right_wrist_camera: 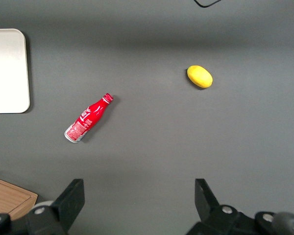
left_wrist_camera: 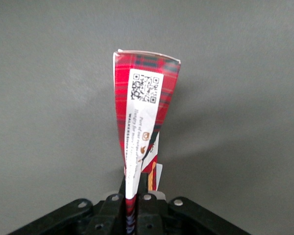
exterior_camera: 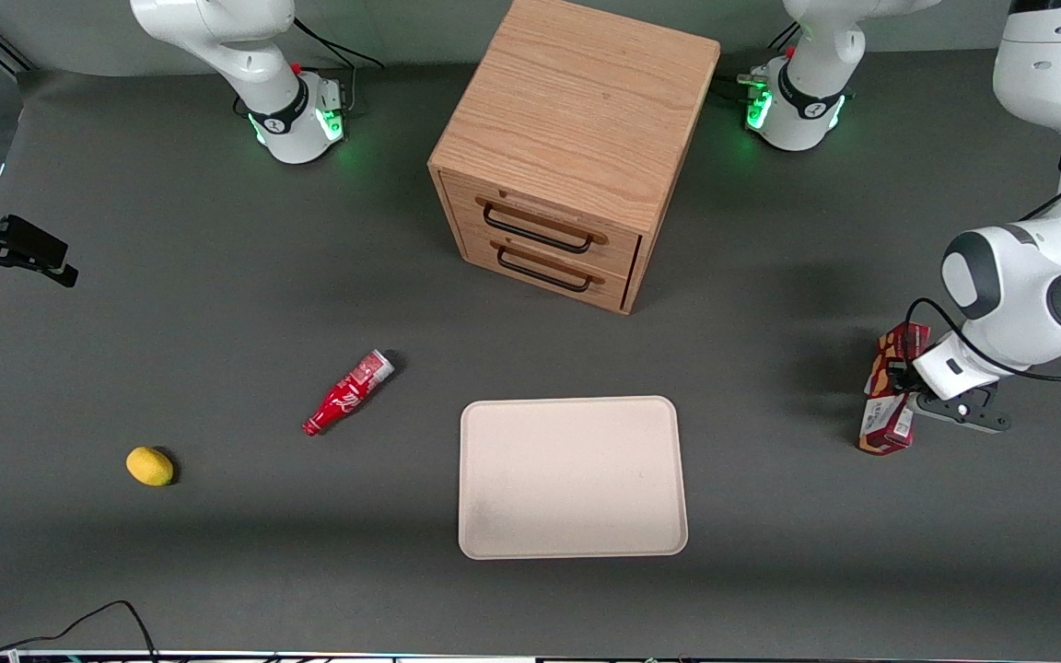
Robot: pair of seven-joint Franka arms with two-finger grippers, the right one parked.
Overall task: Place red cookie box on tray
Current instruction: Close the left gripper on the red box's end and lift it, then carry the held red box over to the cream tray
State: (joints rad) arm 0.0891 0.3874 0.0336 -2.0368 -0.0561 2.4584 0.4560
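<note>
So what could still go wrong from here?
The gripper is shut on the red cookie box near one end, and the box looks squashed where it is pinched, so it might swing or slip. The tray lies well off toward the table's middle, so the box could drop on the way there.

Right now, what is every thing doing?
Long dark-red tartan cookie box: pinched in the tool, off the tray.
Black two-finger tool: shut on the box.
Flat beige tray: nothing on it.
Small red bottle: lying down.
Wooden drawer cabinet: both drawers closed.
</note>
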